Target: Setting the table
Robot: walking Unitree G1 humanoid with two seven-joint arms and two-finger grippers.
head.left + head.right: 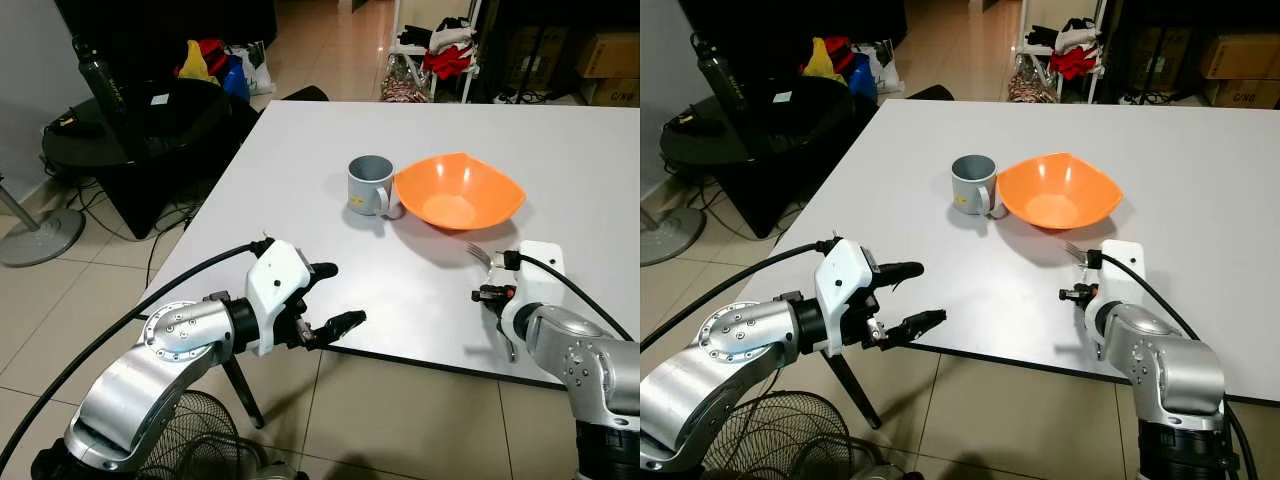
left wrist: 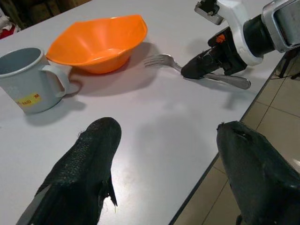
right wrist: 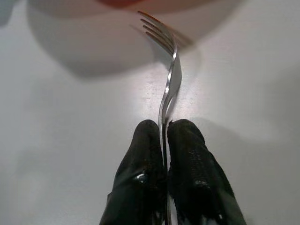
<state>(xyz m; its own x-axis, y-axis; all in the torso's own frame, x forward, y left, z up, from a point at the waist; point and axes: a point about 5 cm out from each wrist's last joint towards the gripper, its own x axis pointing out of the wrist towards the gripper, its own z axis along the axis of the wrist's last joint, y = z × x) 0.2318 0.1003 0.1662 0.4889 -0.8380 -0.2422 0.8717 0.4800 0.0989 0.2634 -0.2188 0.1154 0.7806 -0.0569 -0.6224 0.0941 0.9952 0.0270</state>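
A white table in a tiled room

The white table (image 1: 300, 170) stood on a floor of glossy beige tiles (image 1: 60, 320). At ten o'clock sat a round black side table (image 1: 130, 125) with a dark bottle (image 1: 100, 75) on it and coloured bags (image 1: 215, 62) behind. A white rack with clothes (image 1: 440, 45) stood at one o'clock, cardboard boxes (image 1: 608, 55) at two, a wire fan (image 1: 195, 440) at seven.
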